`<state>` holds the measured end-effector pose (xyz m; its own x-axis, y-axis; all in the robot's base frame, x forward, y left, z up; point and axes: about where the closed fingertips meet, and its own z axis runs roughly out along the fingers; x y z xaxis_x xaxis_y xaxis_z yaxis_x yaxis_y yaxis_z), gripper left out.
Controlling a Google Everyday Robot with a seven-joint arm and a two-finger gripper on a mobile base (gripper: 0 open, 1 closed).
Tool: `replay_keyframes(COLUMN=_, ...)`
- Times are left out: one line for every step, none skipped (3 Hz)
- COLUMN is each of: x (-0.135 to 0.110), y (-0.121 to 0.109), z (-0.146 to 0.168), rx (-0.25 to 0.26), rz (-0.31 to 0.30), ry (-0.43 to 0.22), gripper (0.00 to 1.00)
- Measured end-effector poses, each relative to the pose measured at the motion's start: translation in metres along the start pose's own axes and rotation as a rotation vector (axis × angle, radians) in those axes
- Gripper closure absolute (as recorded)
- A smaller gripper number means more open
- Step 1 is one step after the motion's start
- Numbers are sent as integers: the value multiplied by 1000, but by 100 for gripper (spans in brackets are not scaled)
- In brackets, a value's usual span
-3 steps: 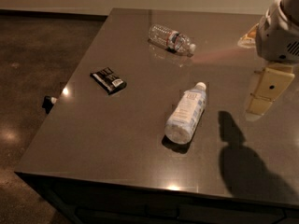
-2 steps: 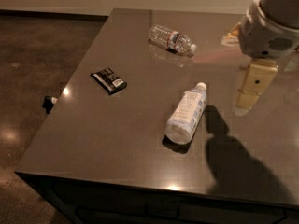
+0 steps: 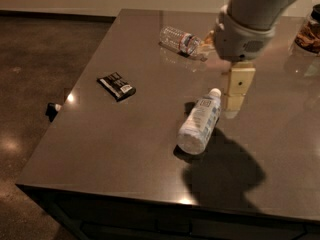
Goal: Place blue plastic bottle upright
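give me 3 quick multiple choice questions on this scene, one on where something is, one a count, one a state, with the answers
1. Where is the gripper?
A. close beside the cap end of the blue plastic bottle
B. at the far left of the picture
C. out of view

2. How many bottles lie on the table?
A. one
B. two
C. four

3. The blue plastic bottle is:
A. upright
B. on its side
C. lifted in the air

Answers:
1 A, it hangs just right of the white cap.
2 B, the blue plastic bottle plus a clear ribbed bottle farther back.
3 B, its whole length rests on the table.
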<state>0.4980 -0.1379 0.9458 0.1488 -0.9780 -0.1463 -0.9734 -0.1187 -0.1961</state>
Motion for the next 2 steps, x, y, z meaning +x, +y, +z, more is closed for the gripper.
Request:
replay_keyframes(x=-5, y=-5, z=22, rx=-53, rz=-120, ry=30, gripper=0)
replay_keyframes(x=5, y=-3, z=42, rx=-107, rz=-217, ry=69, gripper=0)
